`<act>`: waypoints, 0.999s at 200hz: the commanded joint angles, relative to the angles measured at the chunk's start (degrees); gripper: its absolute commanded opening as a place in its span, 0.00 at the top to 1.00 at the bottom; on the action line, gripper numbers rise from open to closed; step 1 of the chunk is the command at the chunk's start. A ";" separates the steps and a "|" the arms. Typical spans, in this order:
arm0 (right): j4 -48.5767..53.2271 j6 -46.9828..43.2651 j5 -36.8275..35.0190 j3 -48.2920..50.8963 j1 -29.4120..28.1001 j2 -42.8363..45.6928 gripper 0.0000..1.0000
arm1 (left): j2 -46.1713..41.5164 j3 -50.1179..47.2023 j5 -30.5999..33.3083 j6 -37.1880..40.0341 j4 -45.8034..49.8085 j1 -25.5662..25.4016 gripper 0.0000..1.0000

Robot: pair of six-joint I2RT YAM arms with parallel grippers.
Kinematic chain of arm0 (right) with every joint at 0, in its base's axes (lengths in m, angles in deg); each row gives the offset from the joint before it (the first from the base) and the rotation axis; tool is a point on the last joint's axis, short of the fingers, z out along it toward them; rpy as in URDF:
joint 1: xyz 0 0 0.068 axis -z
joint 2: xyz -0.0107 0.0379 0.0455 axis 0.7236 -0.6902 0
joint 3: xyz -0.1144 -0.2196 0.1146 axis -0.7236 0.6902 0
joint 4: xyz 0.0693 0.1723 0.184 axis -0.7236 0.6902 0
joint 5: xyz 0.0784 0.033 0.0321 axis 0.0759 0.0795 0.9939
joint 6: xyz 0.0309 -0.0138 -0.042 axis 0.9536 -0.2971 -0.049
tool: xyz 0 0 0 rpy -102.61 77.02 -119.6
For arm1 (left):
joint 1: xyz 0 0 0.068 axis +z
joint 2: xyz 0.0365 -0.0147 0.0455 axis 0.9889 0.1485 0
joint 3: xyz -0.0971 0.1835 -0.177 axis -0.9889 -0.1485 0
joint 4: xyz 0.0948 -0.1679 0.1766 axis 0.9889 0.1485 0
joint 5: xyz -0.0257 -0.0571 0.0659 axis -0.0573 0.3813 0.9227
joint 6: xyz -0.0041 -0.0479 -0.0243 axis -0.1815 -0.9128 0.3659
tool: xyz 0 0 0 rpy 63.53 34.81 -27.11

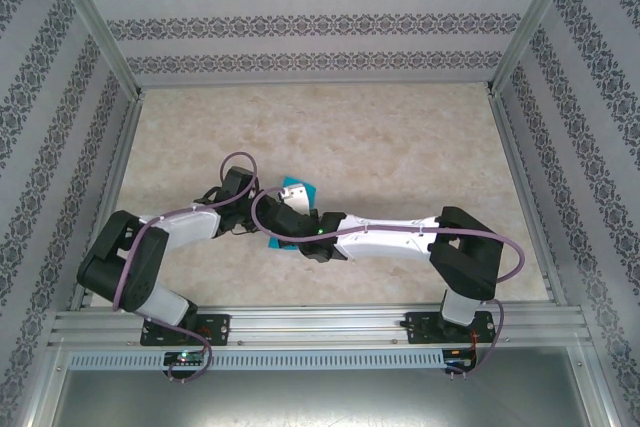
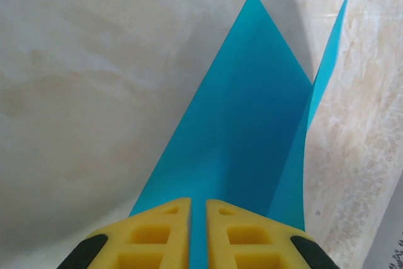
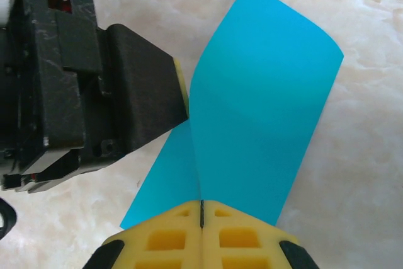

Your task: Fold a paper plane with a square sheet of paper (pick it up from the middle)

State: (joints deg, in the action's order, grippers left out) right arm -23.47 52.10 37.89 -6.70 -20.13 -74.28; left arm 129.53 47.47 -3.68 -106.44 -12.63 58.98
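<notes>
As it is folded, the sheet (image 3: 264, 105) is clamped by the right claw (image 3: 201, 209). Grip by the left claw (image 2: 198, 205) cannot be told; creasing is needed.

I count one sheet (image 2: 252, 124) ahead of my tools, a single blue piece. Two grippers, my left gripper (image 2: 198, 205) and right gripper (image 3: 201, 205), each with two yellow fingers (image 3: 170, 237) — four in all. Behind them two arms, left arm (image 1: 185, 223) and right arm (image 1: 390, 239) — and one table (image 1: 400, 127) beneath.

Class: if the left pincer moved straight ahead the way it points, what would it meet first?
The left pincer is closing on the folded blue sheet, which lies straight ahead; beyond it, probably the marble table, depth unclear.
</notes>
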 commanded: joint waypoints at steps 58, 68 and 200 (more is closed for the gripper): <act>-0.87 -2.46 3.81 2.41 1.48 3.51 1.00 | 5.82 1.19 -1.42 0.08 -1.73 -0.21 0.88; -1.03 -3.20 6.13 3.57 2.26 4.21 1.00 | 6.11 1.07 -1.10 0.17 -1.39 -0.20 0.89; -12.96 -9.07 32.57 12.94 14.98 4.23 1.00 | 6.70 3.66 1.63 3.92 4.53 -0.37 0.89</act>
State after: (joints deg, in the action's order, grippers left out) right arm -33.55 45.98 64.99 5.58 -6.62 -68.72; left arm 135.28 50.32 -3.86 -104.52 -11.43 58.96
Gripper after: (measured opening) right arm 0.042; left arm 0.106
